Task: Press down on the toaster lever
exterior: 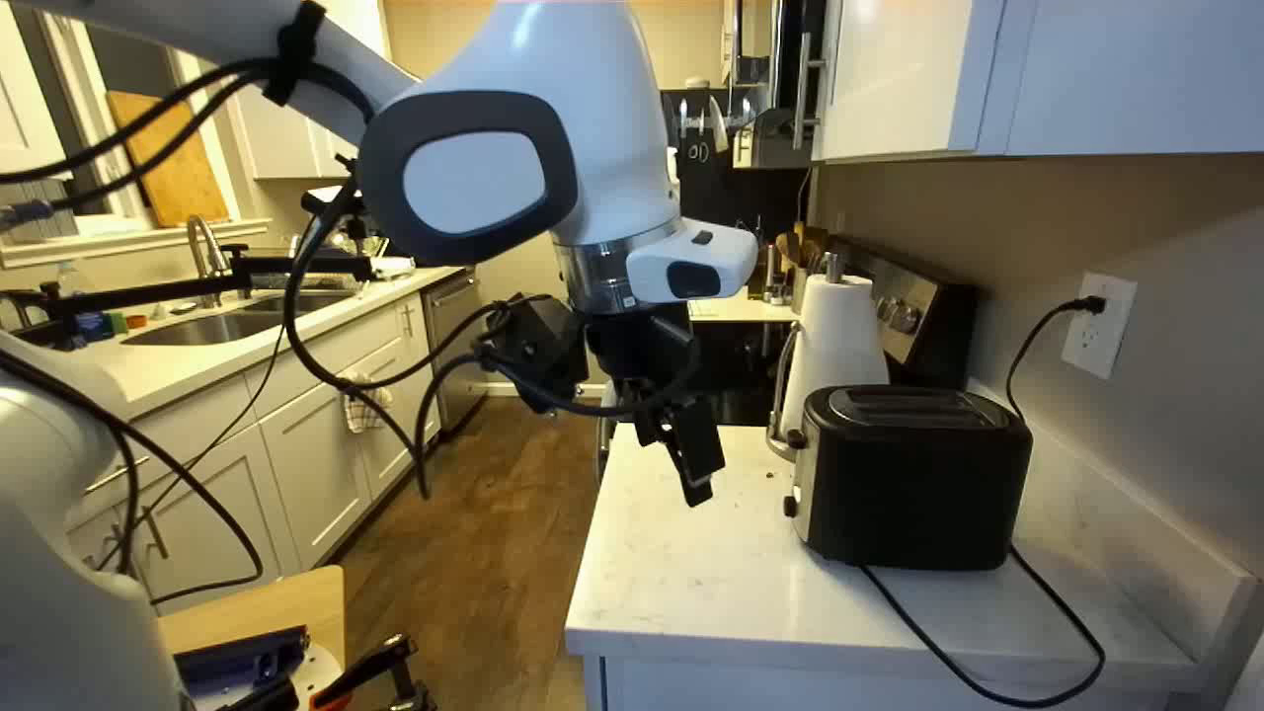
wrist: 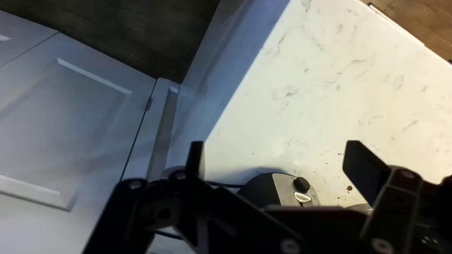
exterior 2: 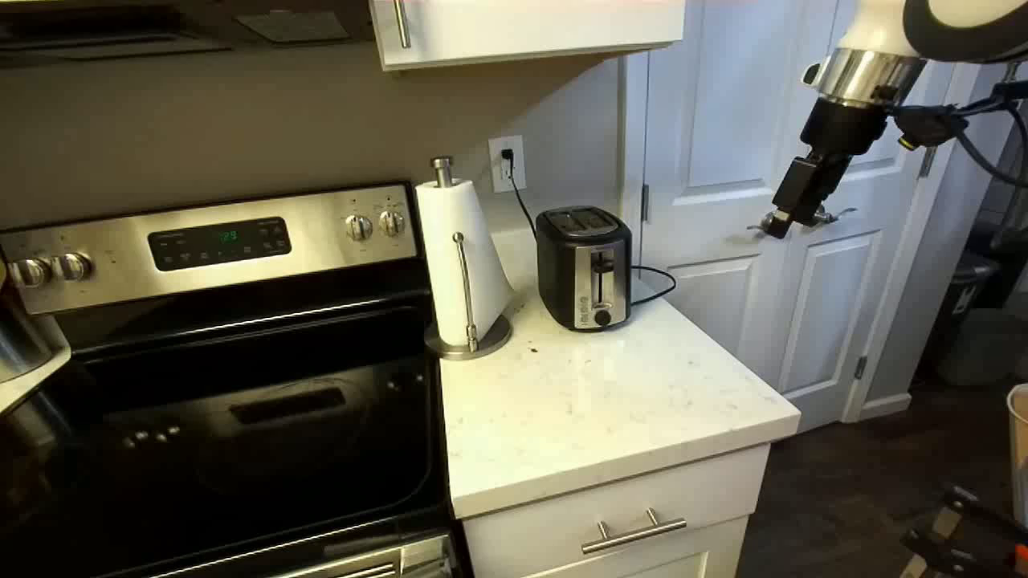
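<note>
The black toaster [exterior: 918, 484] stands upright on the white counter near the wall; it also shows in an exterior view [exterior 2: 556, 273]. Its silver end face has a dark lever [exterior 2: 603, 262] near the top of the slot and a round knob [exterior 2: 603, 319] below. The lever also sticks out in an exterior view [exterior: 796, 438]. My gripper [exterior: 697, 489] hangs above the counter, apart from the toaster, out from its lever end. In the wrist view the gripper [wrist: 275, 148] is open and empty. There the toaster [wrist: 259, 190] shows partly at the bottom; the lever is hidden.
A paper towel roll on a metal stand [exterior: 839, 336] stands beside the toaster, towards the stove [exterior 2: 241, 385]. A black cord [exterior: 1076, 627] loops over the counter edge, and a plug sits in the wall outlet [exterior: 1098, 326]. White cabinets [exterior: 1086, 79] hang above the counter [exterior 2: 610, 401].
</note>
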Available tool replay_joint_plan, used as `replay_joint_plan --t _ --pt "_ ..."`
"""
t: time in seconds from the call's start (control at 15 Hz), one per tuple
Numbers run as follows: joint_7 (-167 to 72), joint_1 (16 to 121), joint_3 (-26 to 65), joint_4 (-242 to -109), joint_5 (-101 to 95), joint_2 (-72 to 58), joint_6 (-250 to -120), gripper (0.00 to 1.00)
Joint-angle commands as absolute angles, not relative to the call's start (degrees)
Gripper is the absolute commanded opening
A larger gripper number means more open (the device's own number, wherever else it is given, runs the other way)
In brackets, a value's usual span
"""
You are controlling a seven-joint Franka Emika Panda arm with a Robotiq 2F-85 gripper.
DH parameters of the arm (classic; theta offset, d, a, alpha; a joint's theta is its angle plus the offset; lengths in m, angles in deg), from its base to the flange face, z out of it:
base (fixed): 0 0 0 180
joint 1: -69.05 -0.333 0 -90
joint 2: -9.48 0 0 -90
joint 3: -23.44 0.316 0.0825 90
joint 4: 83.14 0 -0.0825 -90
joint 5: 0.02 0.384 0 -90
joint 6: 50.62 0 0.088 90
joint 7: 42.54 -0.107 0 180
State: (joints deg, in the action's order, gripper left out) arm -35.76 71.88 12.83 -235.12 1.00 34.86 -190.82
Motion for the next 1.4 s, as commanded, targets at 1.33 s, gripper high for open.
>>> replay_joint_plan --t 1.33 --pt "-34.14 65.07 14.59 -229.4 11.75 24.04 -209.21 1.0"
